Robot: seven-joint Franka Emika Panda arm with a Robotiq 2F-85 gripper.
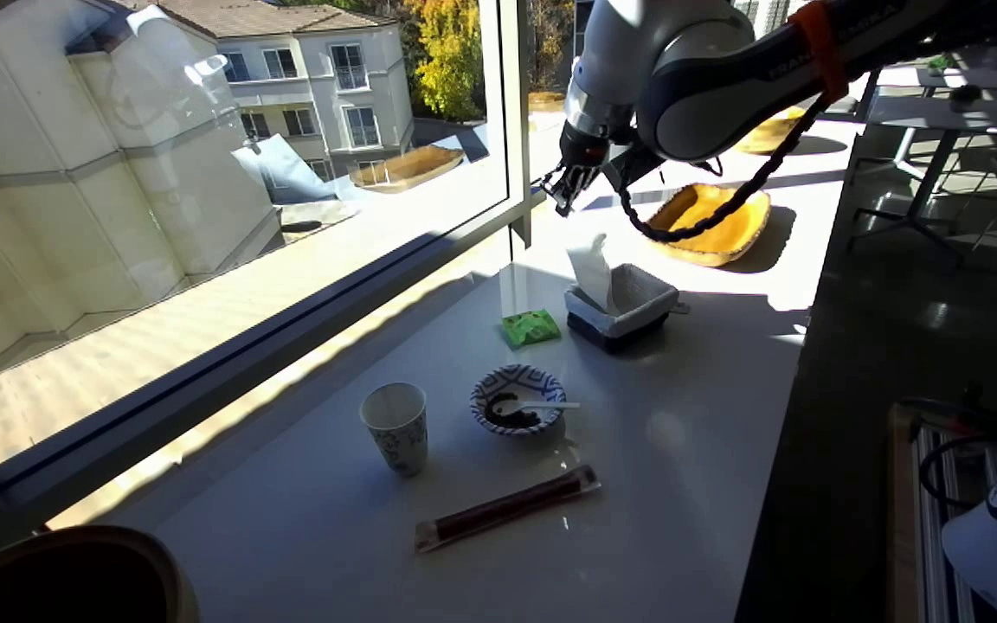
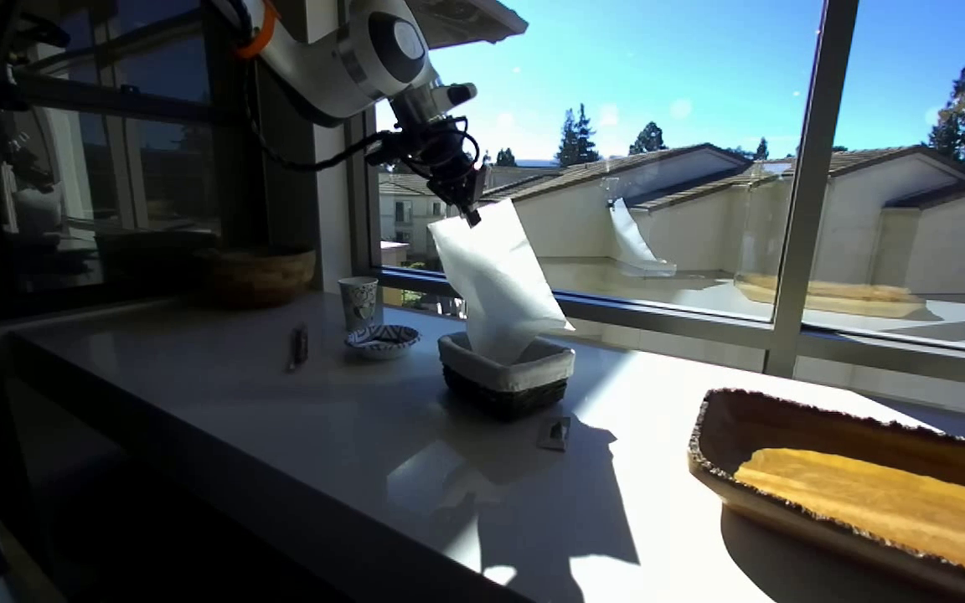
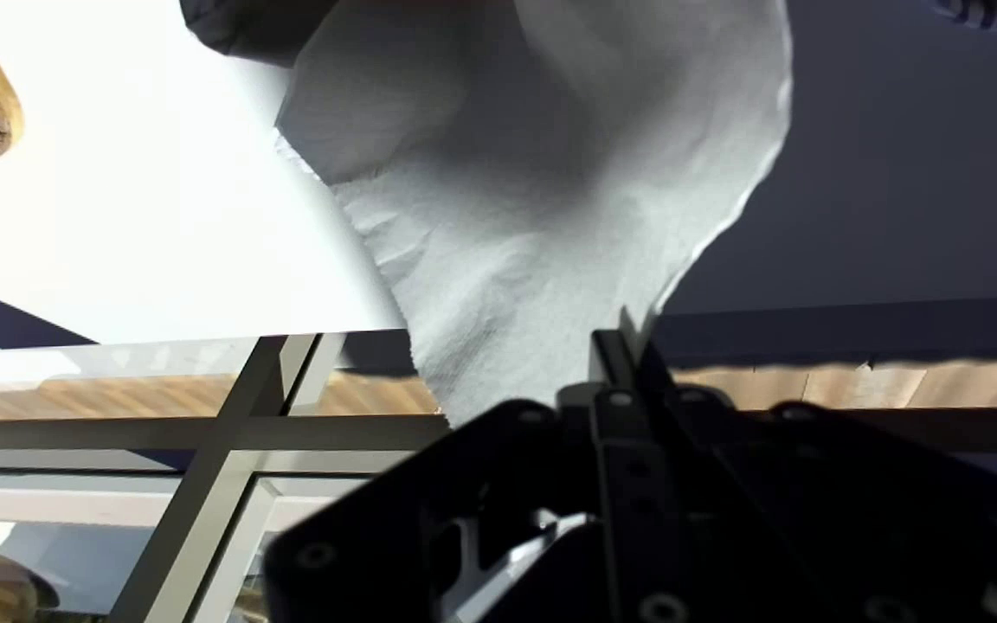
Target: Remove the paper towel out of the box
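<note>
The paper towel [image 2: 495, 285] is a floppy white sheet hanging from my gripper [image 2: 472, 219] in an exterior view. It also shows in an exterior view [image 1: 589, 268], pale against the bright surface, and fills the upper middle of the wrist view [image 3: 542, 208]. In the wrist view my gripper [image 3: 634, 342] is shut on the towel's edge. The box [image 2: 508, 394] is a low dark basket with a whitish liner; it also shows in an exterior view [image 1: 620, 329]. The gripper is above it. The towel's lower end hangs down inside the rim; the rim hides its tip.
A green packet [image 1: 531, 328], a patterned bowl [image 1: 517, 400] with a white spoon, a paper cup [image 1: 396, 428] and a dark red tube [image 1: 509, 510] are on the counter. A yellow wooden tray [image 2: 859, 494] stands beyond the box. A window frame [image 2: 667, 327] runs along the counter.
</note>
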